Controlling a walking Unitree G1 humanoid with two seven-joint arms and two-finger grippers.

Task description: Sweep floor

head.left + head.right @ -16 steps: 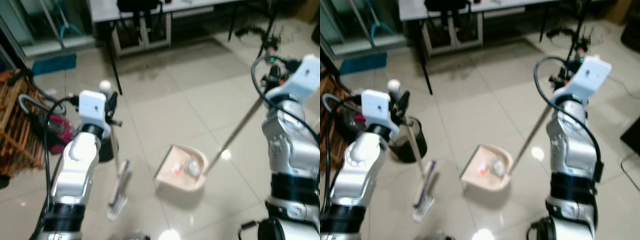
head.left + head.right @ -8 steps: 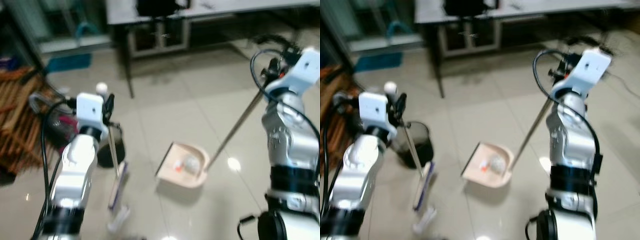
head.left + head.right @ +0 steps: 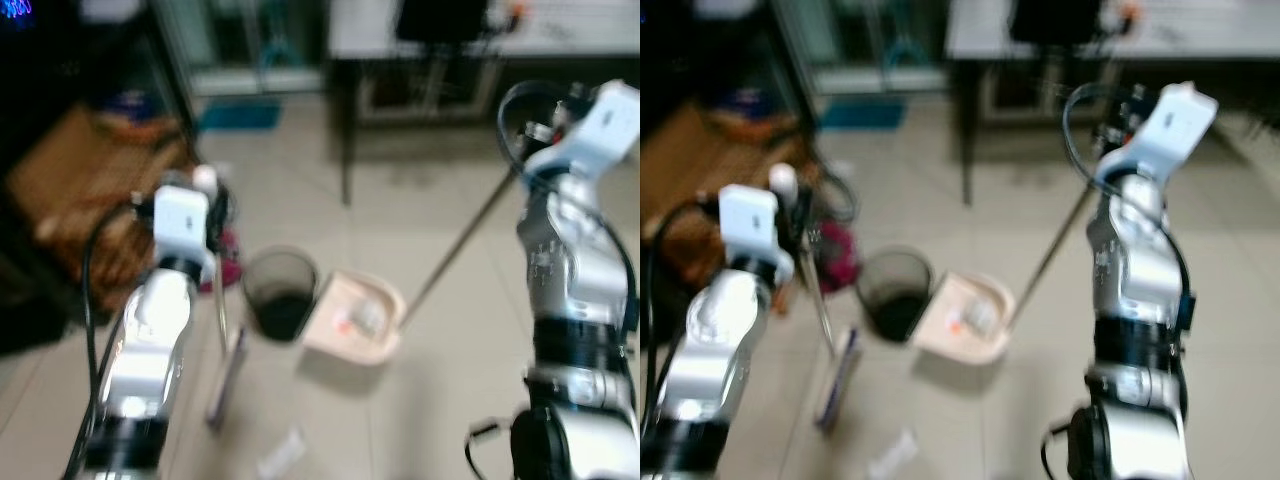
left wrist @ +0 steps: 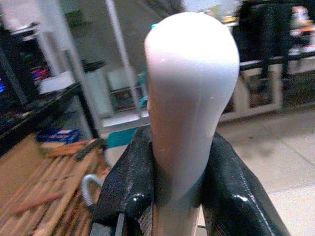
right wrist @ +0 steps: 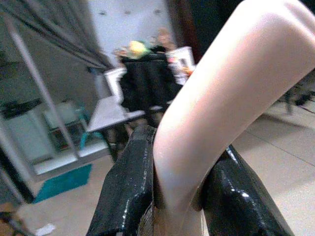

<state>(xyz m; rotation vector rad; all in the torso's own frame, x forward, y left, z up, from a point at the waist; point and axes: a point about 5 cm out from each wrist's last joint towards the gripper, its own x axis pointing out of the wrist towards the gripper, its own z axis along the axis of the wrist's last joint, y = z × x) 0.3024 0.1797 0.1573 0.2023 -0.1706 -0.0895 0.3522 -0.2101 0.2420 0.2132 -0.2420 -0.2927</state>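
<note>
The loaded dustpan (image 3: 352, 318) is held up off the floor, touching the black bin (image 3: 279, 295): emptying looks next, calling for a tilt. Right tool (image 5: 172, 191) pinches its long handle (image 3: 460, 250); left tool (image 4: 172, 196) pinches the broom (image 3: 222, 372).

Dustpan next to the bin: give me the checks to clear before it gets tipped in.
1. Right gripper shut on dustpan handle: ok.
2. Left gripper shut on broom handle: ok.
3. Debris lies in the dustpan: ok.
4. Dustpan beside the black bin: ok.
5. Bin upright and open: ok.
6. Floor swept: not ok, a white scrap lies near the broom head.
</note>
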